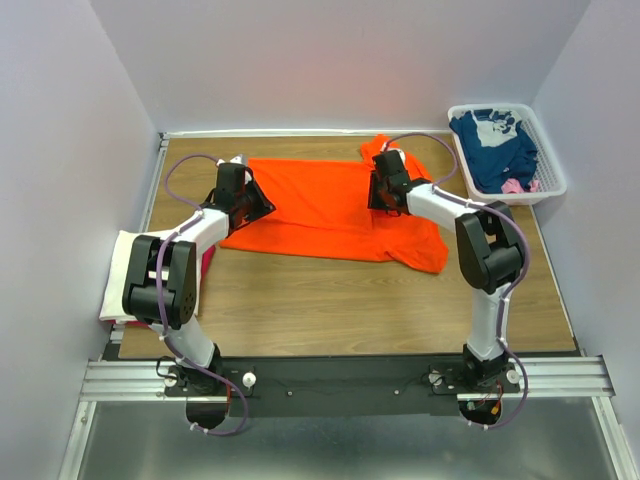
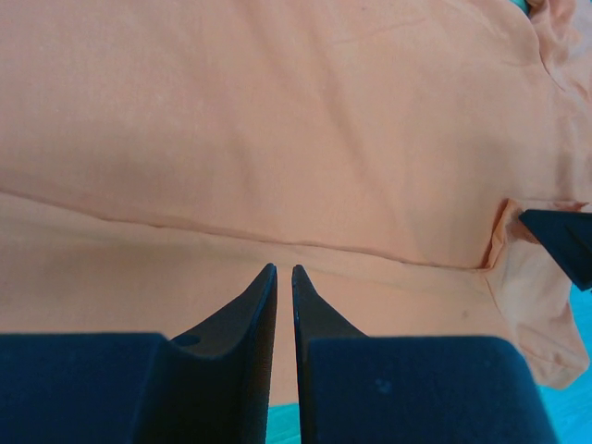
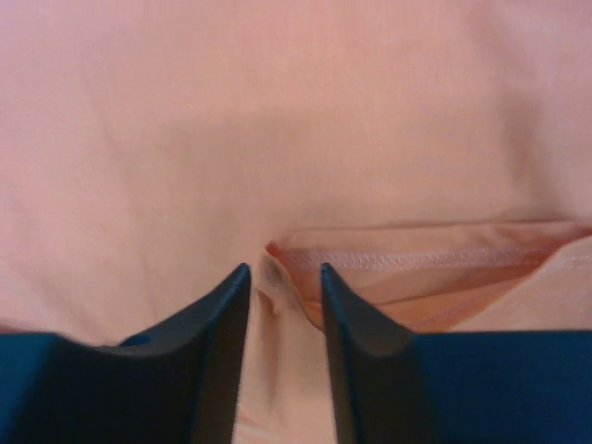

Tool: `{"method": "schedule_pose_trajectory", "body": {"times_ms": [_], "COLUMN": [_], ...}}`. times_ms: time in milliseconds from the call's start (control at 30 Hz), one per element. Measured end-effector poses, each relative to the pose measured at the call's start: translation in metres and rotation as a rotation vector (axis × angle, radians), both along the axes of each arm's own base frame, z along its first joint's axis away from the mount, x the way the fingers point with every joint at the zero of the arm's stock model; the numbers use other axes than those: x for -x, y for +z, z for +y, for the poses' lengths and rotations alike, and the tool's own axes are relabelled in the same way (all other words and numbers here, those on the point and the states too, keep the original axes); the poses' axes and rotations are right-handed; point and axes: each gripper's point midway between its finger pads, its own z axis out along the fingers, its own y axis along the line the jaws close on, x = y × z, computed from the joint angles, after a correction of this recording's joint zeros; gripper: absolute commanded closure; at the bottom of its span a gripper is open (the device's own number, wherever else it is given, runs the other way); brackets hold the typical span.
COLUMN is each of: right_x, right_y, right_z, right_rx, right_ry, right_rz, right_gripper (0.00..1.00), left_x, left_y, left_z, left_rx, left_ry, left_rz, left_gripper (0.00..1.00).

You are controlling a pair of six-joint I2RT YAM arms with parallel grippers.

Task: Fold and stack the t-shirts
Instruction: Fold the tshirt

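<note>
- Orange shirt (image 1: 320, 215): spread flat on the table (image 1: 350, 300), middle to far side. Its long axis runs left to right, and one sleeve lies at the near right.
- Left gripper (image 1: 258, 203): at the shirt's left edge, low on the cloth.
- Left gripper, wrist view (image 2: 284, 270): jaws drawn to a thin slit. The tips meet at a seam line that runs across the shirt (image 2: 305, 129), with a sliver of cloth in the gap.
- Right gripper (image 1: 378, 195): on the shirt's far right part, near the collar end.
- Right gripper, wrist view (image 3: 285, 273): jaws narrow but not touching, with a loose fold of orange cloth (image 3: 277, 120) between the tips. A stitched hem lies just right of them.
- Cream shirt (image 1: 122, 270): folded, at the table's left edge, partly under the left arm, apart from the orange one.
- Basket (image 1: 553, 190): white, slotted, at the far right corner.
- Navy shirt (image 1: 490, 150): crumpled in the basket, white print showing.
- Pink cloth (image 1: 515, 186): a small patch at the basket's near end, beside the navy shirt.
</note>
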Motion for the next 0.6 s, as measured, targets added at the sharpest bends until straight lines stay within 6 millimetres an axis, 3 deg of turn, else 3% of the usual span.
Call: {"method": "schedule_pose_trajectory", "body": {"times_ms": [33,200,300,433,600], "right_x": [-0.002,-0.008,0.001,0.028,0.08], "right_y": [0.002,0.013,0.019,0.034,0.049], "right_z": [0.001,-0.006,-0.016,-0.034,-0.065], "right_rx": [0.002,0.035,0.053,0.045,0.019], "right_ry": [0.003,-0.023,-0.047,-0.098,-0.175], "right_rz": [-0.007,-0.044,-0.055,-0.062,-0.054], "right_gripper": [0.47,0.47,0.49,0.51,0.51], "left_x": [0.0,0.003,0.004,0.007,0.023], "left_y": [0.0,-0.003,-0.004,-0.004,-0.01], "left_z": [0.0,-0.001,-0.001,0.001,0.009], "left_rx": [0.001,0.0,-0.002,-0.011,-0.021], "left_ry": [-0.002,-0.008,-0.013,-0.018,-0.011], "left_rz": [0.001,0.007,0.009,0.011,0.038], "left_gripper": [0.81,0.8,0.8,0.8,0.8]}}
